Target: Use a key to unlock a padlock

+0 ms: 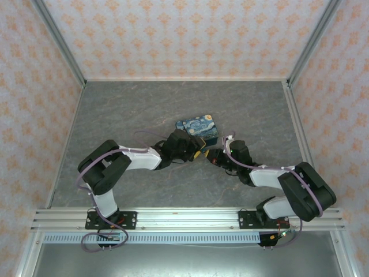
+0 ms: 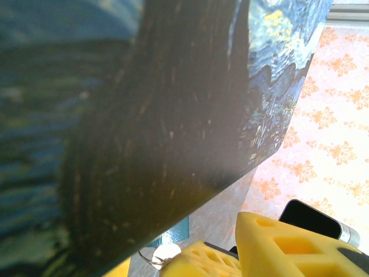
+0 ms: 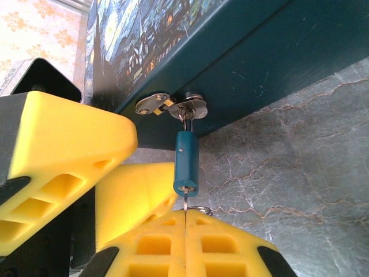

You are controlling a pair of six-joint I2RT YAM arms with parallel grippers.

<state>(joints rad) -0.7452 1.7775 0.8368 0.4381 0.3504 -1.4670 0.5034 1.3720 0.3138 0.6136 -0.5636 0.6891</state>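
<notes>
**Key seated in the padlock, ready to turn**

The right end effector (image 3: 185,218) is closed tight on the key (image 3: 185,203). Only a sliver of blade shows beyond its fingertips, with a ring just beside them. Straight ahead of the fingertips, the blade enters the bottom of the padlock (image 3: 186,161). Its teal body hangs by a thin shackle from a hasp (image 3: 173,106) on the box (image 3: 259,63) just beyond. The surface (image 3: 300,173) lies to the end effector's right.

The padlock looks small, light and rigid, and it hangs loose, so it will probably swing or twist with the key instead of resisting. The key is thin, smooth metal, likely to slip or bend under a skewed twist. Gripping its flat bow squarely should work best, with the turn kept on the blade's axis.

The left end effector (image 1: 193,150) sits close on the right one's left, against the box. It is about half open, but I cannot tell whether it grips anything. The padlock body is the part to steady.
</notes>
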